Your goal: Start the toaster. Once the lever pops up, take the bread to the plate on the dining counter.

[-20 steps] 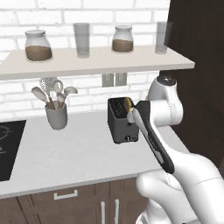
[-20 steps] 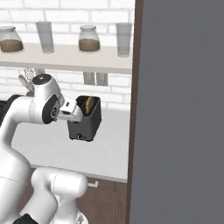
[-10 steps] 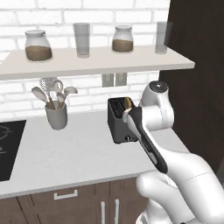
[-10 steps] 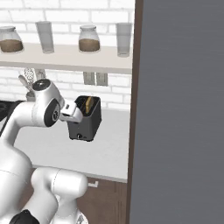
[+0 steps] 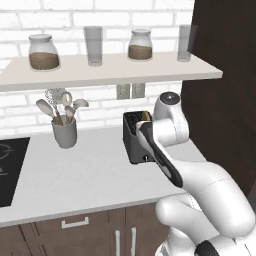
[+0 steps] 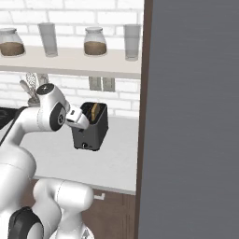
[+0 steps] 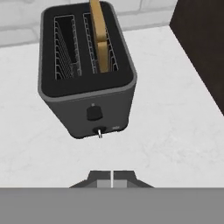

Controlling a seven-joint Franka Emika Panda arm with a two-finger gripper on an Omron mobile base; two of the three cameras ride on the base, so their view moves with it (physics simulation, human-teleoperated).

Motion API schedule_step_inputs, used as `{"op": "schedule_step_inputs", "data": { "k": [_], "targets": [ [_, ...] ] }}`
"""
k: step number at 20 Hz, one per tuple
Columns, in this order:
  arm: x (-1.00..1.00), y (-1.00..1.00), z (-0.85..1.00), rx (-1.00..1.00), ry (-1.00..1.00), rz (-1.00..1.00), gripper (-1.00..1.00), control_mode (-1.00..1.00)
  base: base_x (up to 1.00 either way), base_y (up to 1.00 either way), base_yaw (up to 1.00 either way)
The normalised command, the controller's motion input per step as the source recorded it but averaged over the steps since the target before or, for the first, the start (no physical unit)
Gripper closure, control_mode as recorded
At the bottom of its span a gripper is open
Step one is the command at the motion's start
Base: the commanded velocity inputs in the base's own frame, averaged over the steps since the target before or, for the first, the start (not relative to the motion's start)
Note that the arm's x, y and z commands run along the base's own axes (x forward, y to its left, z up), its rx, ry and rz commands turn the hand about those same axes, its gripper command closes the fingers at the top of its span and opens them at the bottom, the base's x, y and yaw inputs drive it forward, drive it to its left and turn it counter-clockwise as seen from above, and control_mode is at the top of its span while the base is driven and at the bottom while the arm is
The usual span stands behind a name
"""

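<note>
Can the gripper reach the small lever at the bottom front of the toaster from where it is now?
Probably yes. In the hand view the shut gripper faces the toaster front, and nothing lies on the counter between it and the lever.

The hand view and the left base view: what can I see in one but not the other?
The hand view alone looks down into the toaster's two slots, shows the round knob and small lever on its front, and the shut tool just short of it.

The left base view alone has the shelf with jars and glasses, the grey utensil holder, the wall outlets and the black cooktop.

Both share the toaster, the bread standing in one slot, and the white counter.
</note>
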Motion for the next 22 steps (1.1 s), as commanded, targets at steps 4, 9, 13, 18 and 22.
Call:
{"op": "schedule_step_inputs", "data": {
  "k": [4, 9, 13, 18, 22],
  "targets": [
    [0.06, 0.00, -0.24, 0.00, 0.00, -0.06, 1.00, -1.00, 0.00, 0.00, 0.00],
    [0.08, 0.00, -0.30, 0.02, 0.00, -0.01, 1.00, -1.00, 0.00, 0.00, 0.00],
    [0.22, 0.10, -0.25, 0.02, 0.00, 0.00, 1.00, -1.00, 0.00, 0.00, 0.00],
    [0.22, 0.06, -0.18, 0.00, 0.00, 0.00, 1.00, -1.00, 0.00, 0.00, 0.00],
    [0.26, 0.01, 0.00, 0.00, 0.00, 0.00, 1.00, -1.00, 0.00, 0.00, 0.00]
  ]
}}
